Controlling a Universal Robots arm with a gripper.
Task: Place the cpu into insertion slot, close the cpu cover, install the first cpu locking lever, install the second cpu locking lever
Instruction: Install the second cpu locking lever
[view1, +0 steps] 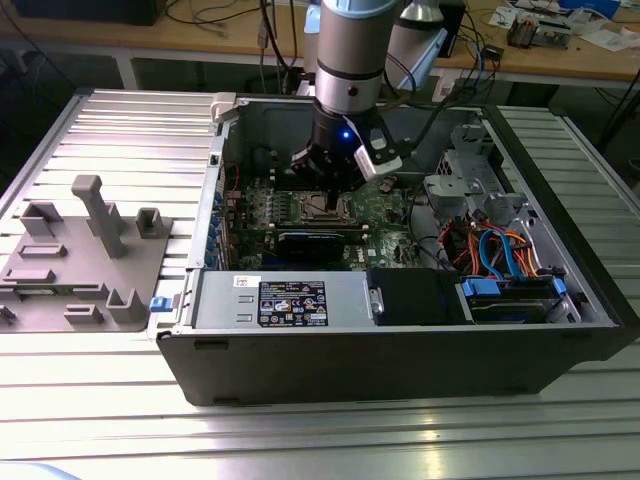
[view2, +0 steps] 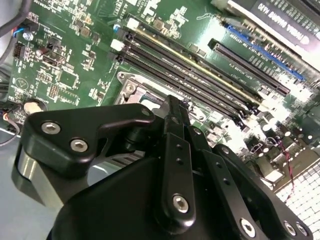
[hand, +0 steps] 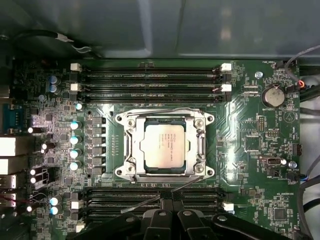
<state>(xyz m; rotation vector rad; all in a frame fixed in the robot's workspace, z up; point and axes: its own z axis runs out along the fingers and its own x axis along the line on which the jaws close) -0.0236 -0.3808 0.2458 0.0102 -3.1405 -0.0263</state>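
Note:
In the first wrist view the cpu (hand: 162, 145), a silver-grey square chip, lies flat in the insertion slot on the green motherboard. The cpu cover (hand: 131, 146), a silvery frame, lies down around it. One thin wire locking lever (hand: 160, 110) runs along the socket's far side. A second lever (hand: 140, 205) slants out from the near side. My gripper (hand: 168, 199) is shut, its tips right at that slanting lever; whether they touch it I cannot tell. In the second wrist view the black fingers (view2: 172, 107) meet just over the socket corner (view2: 131, 89). In the exterior view the gripper (view1: 330, 195) hangs inside the open computer case.
Black memory slots (hand: 150, 75) flank the socket on two sides. The case walls (view1: 400, 350), a drive bay with orange and blue cables (view1: 495, 255) and a black card (view1: 315, 243) crowd the board. A grey parts fixture (view1: 80, 260) sits at the exterior view's left.

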